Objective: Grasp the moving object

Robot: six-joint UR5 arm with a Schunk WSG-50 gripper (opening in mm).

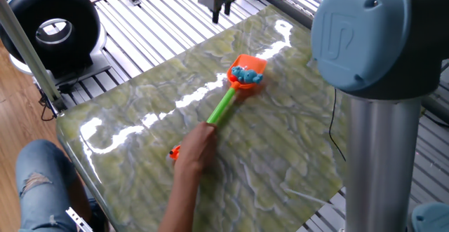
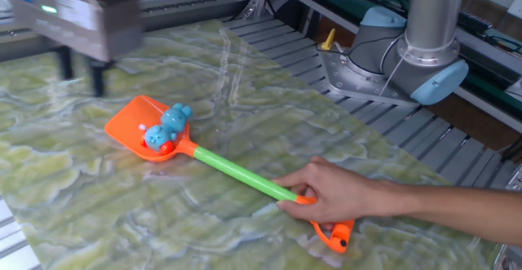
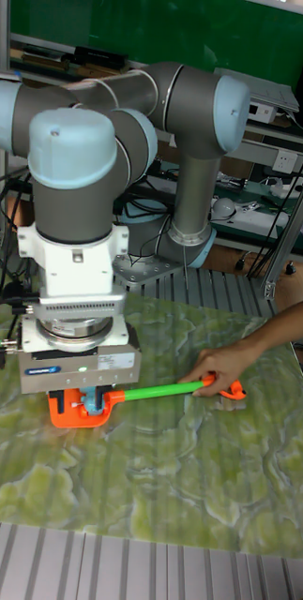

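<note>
The moving object [image 1: 245,76], a small light-blue lumpy toy [image 2: 167,123], lies in the head of an orange scoop [image 2: 130,123] with a green handle [image 2: 236,172]. A person's hand [image 2: 342,196] holds the handle's end. My gripper [image 1: 219,10] hangs above the table's far edge, well away from the scoop [image 1: 254,65]. In the other fixed view the gripper [image 2: 81,73] is blurred, left of the scoop, open, with nothing between its fingers. In the tall fixed view the gripper body [image 3: 76,361] hides part of the scoop's head.
The scoop's orange grip end shows by the person's hand [image 1: 200,144]. A black round device [image 1: 49,25] stands off the table's left. The arm's base [image 2: 400,66] sits on the slatted metal frame beside the marbled table [image 2: 245,237].
</note>
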